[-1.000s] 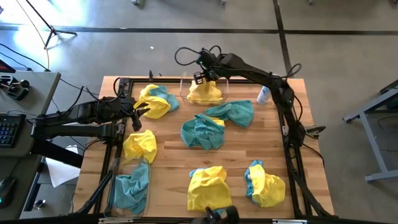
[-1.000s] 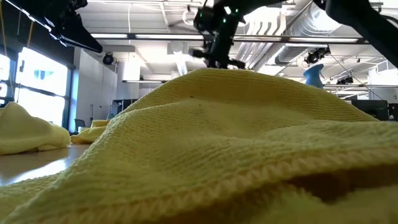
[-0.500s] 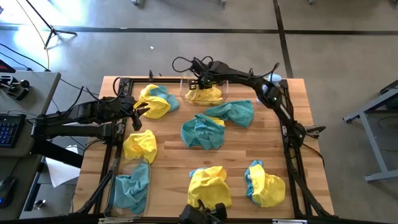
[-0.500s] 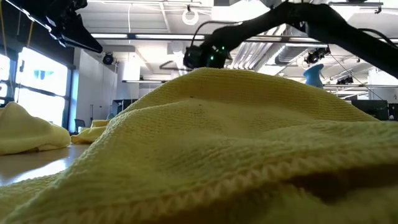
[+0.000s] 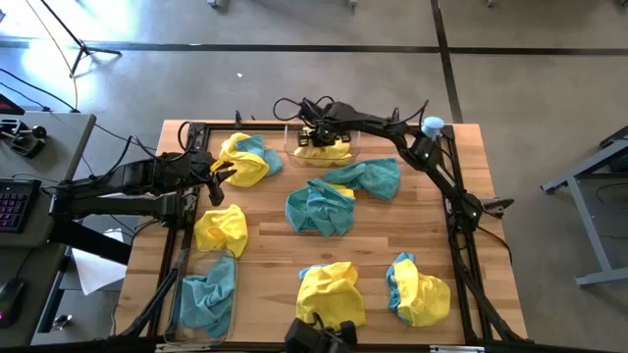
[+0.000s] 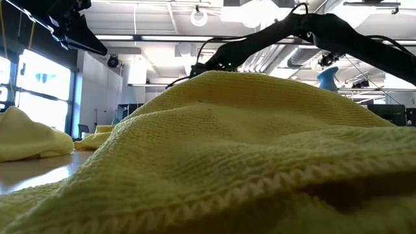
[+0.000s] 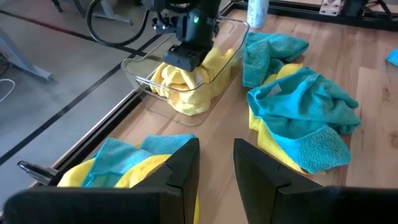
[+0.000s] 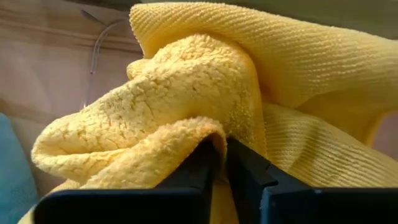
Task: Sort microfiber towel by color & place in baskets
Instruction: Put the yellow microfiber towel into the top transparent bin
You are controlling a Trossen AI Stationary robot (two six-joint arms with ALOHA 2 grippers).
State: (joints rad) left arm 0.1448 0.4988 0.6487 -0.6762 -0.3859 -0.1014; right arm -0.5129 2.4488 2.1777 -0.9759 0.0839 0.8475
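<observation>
My right gripper [image 5: 320, 131] is down inside the far clear basket [image 5: 290, 132], opening to let go of a bright yellow towel [image 5: 324, 149] that lies bunched in it; the left wrist view shows this gripper [image 7: 186, 55] over the towel [image 7: 186, 99]. My left gripper [image 5: 222, 179] is open and hovers near the table's left edge, beside a yellow-and-teal pile [image 5: 245, 160]. A second clear basket [image 5: 186, 284] at the near left holds a teal towel [image 5: 208, 299]. Yellow cloth [image 6: 227, 149] fills the low view. My right gripper is letting go of a raised fold of the yellow towel [image 8: 211, 134] between its two fingers [image 8: 249, 180], coming from above and pointing down into the far basket. The towel sits bunched on the basket's floor, slack, with part draped at the wall [image 7: 193, 106].
Loose towels cover the table: a teal-over-yellow heap [image 5: 319, 208], a teal one [image 5: 368, 178], a yellow one [image 5: 221, 228], and two yellow-and-teal piles near the front edge [image 5: 329, 292] [image 5: 417, 289]. A white-and-blue spray bottle [image 5: 430, 126] stands at the far right.
My right gripper has sunk down into the far basket and shifted slightly toward the near edge, its arm stretching lower over the table. The yellow towel has settled deeper into the basket. In the low view the gripper has dropped behind the foreground cloth.
</observation>
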